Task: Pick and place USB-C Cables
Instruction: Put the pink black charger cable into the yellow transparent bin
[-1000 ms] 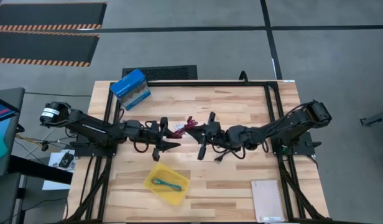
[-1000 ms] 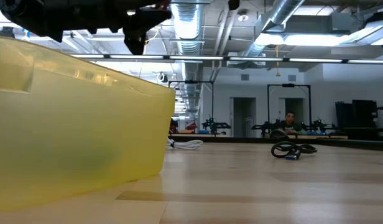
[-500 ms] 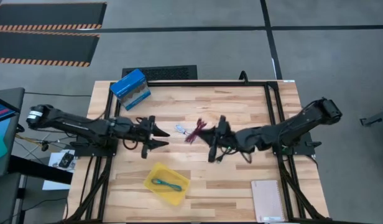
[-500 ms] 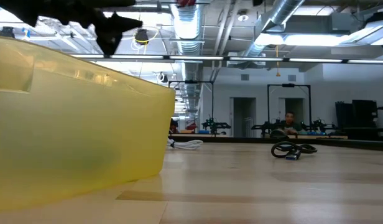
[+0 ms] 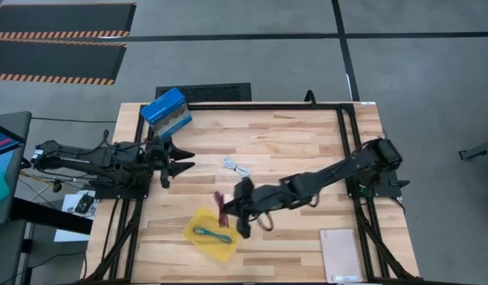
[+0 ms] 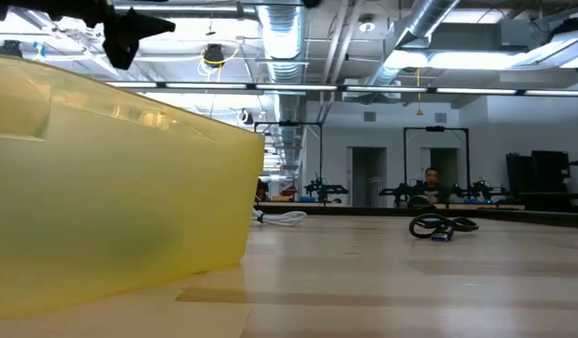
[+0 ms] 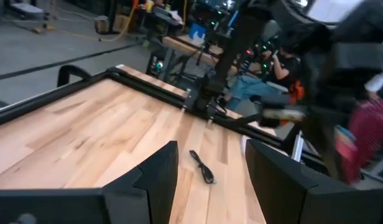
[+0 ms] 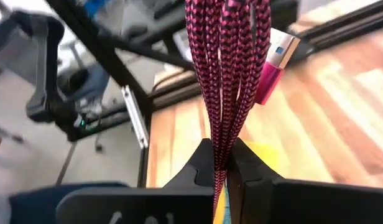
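Note:
My right gripper (image 5: 228,210) is shut on the magenta-red cable (image 5: 221,207) and hovers over the far edge of the yellow tray (image 5: 198,222). The teal-green cable (image 5: 211,233) lies in that tray. The white-blue cable (image 5: 238,166) lies flat on the table's middle; in the low view it shows as the white-blue cable (image 6: 287,218). The black cable (image 6: 442,226) lies coiled on the wood. My left gripper (image 5: 179,158) is open, holds nothing and waits near the table's left edge, beside the blue box (image 5: 165,112). My right gripper pinches the magenta-red cable's bundled strands (image 8: 220,134) between its two fingers (image 8: 201,163); several strands pass side by side through the gap. The bundle is lifted clear of the table. Its pink plug end (image 8: 273,63) stands free beyond the fingertips.
The blue box stands at the far left corner. A notebook (image 5: 341,255) lies at the near right corner. The black frame rails (image 5: 345,134) run along the table's sides. Bare wood (image 5: 291,142) lies between the two arms.
My right gripper has carried the magenta-red cable from the table's middle toward the near left, up to the yellow tray, lifted clear of the wood. My left gripper has drawn back toward the table's left edge, staying open.

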`<action>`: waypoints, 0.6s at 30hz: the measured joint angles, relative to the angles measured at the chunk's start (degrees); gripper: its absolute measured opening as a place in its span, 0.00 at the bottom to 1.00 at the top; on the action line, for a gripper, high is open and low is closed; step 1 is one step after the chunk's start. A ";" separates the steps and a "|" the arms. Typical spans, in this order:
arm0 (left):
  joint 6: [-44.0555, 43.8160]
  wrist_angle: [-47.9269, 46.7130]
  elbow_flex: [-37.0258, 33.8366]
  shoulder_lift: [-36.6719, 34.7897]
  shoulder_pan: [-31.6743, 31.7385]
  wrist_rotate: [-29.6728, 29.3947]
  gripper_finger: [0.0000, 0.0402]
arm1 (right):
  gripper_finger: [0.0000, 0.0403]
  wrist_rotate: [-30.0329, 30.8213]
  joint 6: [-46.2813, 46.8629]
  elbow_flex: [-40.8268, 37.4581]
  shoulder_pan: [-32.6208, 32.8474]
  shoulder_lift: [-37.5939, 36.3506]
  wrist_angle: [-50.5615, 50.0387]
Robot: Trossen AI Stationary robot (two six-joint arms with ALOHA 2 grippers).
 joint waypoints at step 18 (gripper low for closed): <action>-2.61 -6.83 0.00 -1.72 0.00 -1.57 0.44 | 0.05 -16.20 3.32 22.60 -0.96 20.57 -14.94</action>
